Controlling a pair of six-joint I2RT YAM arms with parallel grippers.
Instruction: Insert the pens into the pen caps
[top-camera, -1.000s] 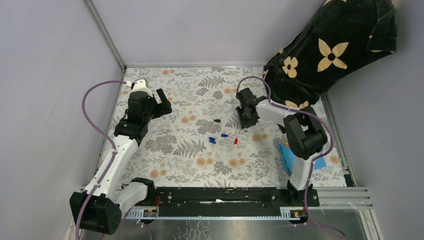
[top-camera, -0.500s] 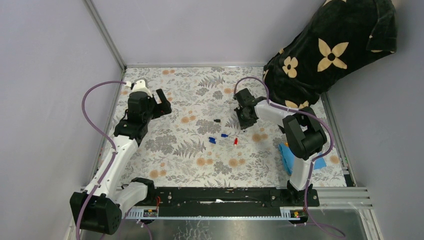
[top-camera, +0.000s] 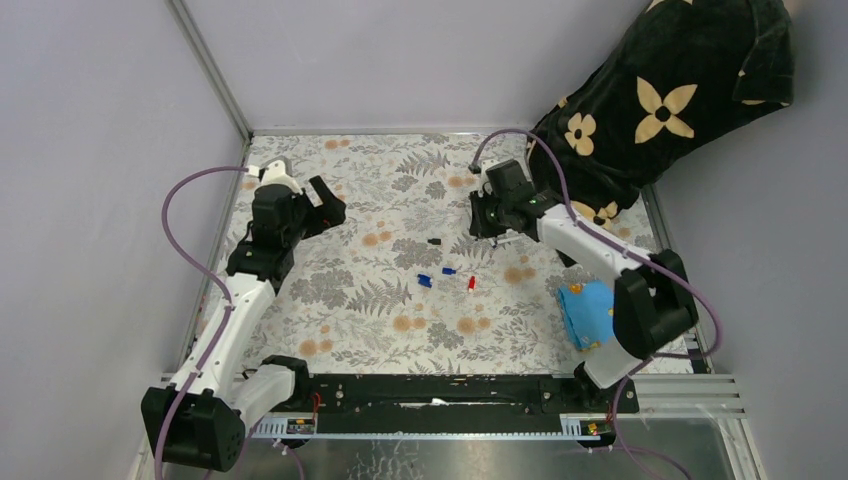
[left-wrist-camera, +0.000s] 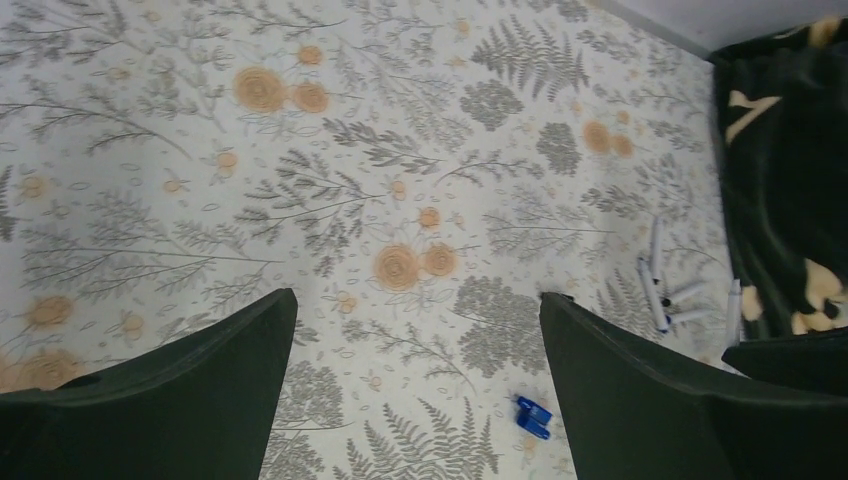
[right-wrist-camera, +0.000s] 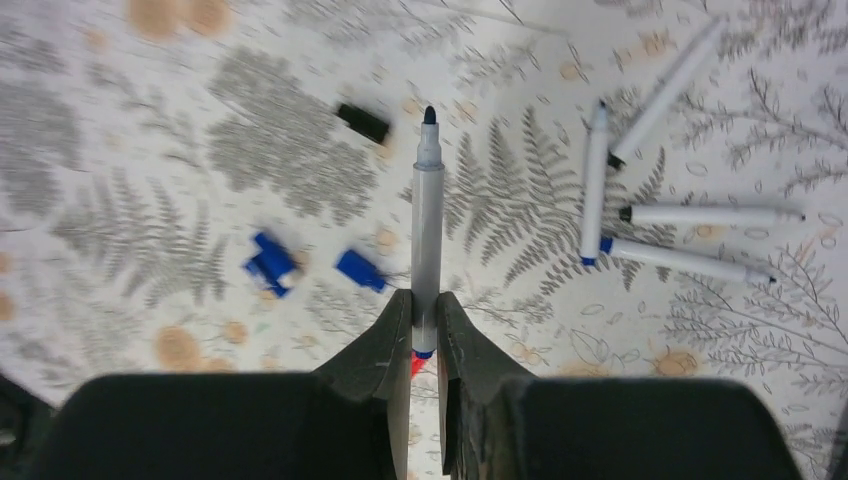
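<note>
Presently the right claw (right-wrist-camera: 425, 300) is clenched on one pen (right-wrist-camera: 427, 215), gripping it near its rear end. The white barrel runs straight out ahead of the fingers (right-wrist-camera: 392, 335), dark tip forward. In the right wrist view that tip sits just beside the black cap (right-wrist-camera: 363, 123), though it is raised above the desk.

Three blue caps (right-wrist-camera: 272, 265) lie close together to the left of the held barrel, one of them (right-wrist-camera: 358, 270) just beside it. A red cap (right-wrist-camera: 417, 363) shows only as a sliver between the fingers. In the top view the black cap, the three blue caps and the red cap form a loose group near the middle of the desk (top-camera: 350, 330), two of the blue ones touching.

To the right of the held pen, four loose pens (right-wrist-camera: 595, 180) lie uncapped on the desk. Two of them are nearly parallel and two are angled, with their ends gathered close.

The left claw (left-wrist-camera: 415, 297) is released, its fingers (left-wrist-camera: 200, 390) spread wide, and it hangs over the far left part of the desk, well apart from the caps. Its wrist view takes in two blue caps and the loose pens in the distance.

A blue cloth (top-camera: 588, 312) lies at the right edge of the desk beside the right arm. A dark flowered fabric (top-camera: 660, 100) fills the far right corner.
</note>
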